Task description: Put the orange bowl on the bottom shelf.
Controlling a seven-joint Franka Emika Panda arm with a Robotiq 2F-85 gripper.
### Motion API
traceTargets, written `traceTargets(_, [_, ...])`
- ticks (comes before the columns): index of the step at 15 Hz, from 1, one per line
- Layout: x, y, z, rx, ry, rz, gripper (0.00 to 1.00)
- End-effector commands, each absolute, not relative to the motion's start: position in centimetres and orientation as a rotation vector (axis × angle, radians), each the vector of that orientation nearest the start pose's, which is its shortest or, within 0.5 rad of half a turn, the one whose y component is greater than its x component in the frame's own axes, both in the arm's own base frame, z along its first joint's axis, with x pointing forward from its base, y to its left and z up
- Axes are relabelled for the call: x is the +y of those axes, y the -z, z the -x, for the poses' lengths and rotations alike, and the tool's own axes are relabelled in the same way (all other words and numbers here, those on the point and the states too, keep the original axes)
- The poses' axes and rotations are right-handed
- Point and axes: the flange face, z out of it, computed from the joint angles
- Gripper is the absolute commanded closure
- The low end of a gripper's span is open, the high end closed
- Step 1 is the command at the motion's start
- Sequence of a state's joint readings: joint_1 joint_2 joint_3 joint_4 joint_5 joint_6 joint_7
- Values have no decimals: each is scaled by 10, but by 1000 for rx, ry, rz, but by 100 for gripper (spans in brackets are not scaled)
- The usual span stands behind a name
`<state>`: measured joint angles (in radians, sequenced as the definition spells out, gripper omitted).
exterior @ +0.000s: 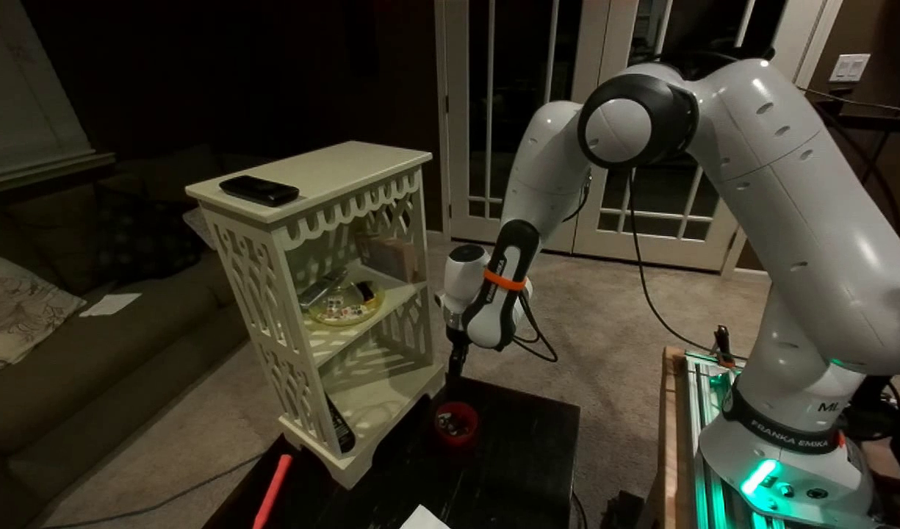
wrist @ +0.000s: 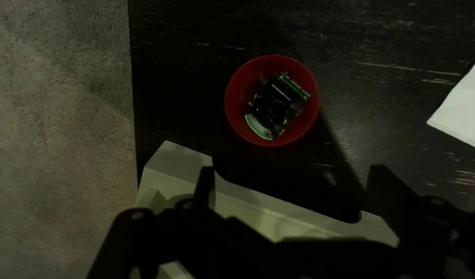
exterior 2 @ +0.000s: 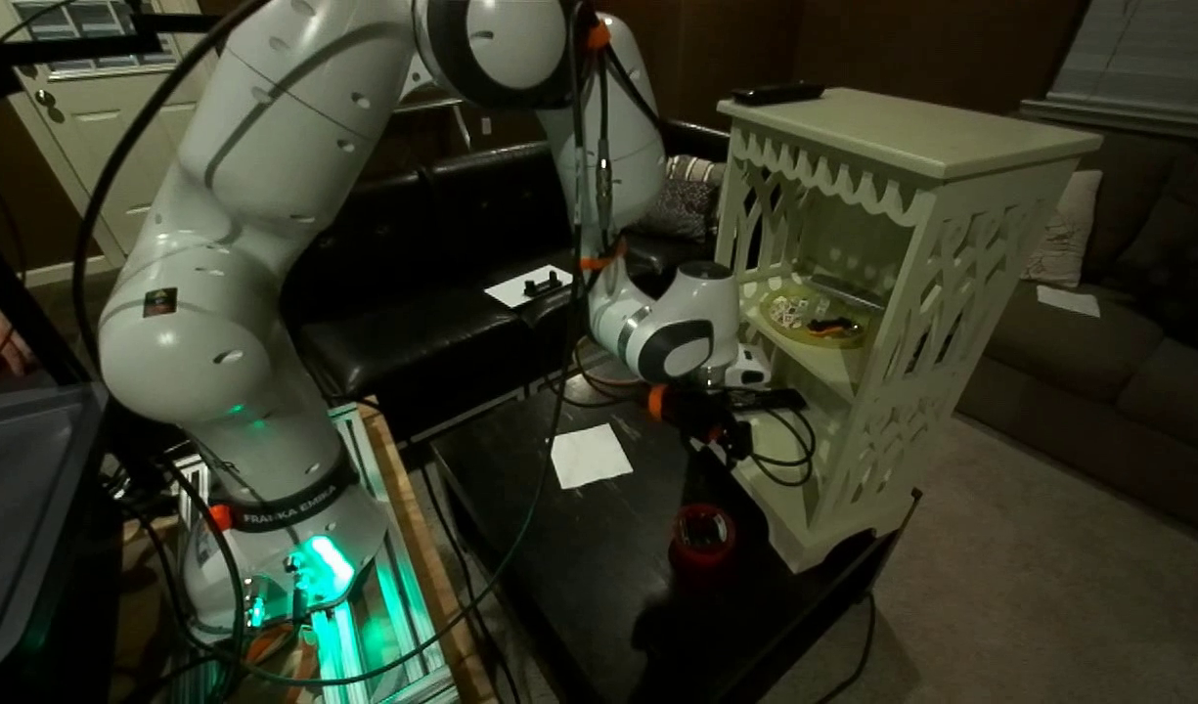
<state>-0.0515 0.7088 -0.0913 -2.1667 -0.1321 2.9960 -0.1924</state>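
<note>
The red-orange bowl stands upright on the dark table; it shows in both exterior views [exterior: 457, 440] [exterior 2: 701, 562] and in the wrist view [wrist: 237, 99]. Small dark and green parts lie in it. The cream bottom shelf [exterior: 391, 386] is just beside the bowl; it also shows in an exterior view [exterior 2: 776, 499], partly behind the gripper and cables, and in the wrist view [wrist: 260, 217]. My gripper [exterior: 458, 358] hangs above the table by the stand's open front, apart from the bowl. In the wrist view its fingers [wrist: 291, 170] are wide apart with nothing between them.
A dark remote [exterior: 339, 425] leans inside the bottom shelf's near side. The middle tier [exterior: 405, 295] holds a yellow dish [exterior: 358, 316] and a brown box [exterior: 389, 256]. A flat dark object [exterior: 258, 190] lies on top. White paper [exterior 2: 591, 457] and a red stick [exterior: 273, 488] are nearby.
</note>
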Motion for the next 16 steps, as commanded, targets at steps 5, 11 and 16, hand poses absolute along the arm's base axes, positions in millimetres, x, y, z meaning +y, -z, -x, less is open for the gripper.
traceTargets(5, [-75,-62,-555,-373,160,3238,0])
traceTargets(11, [-93,-27,-572,-474,79,3171,0])
traceTargets(16, [-110,8,-579,-653,-16,3060,0])
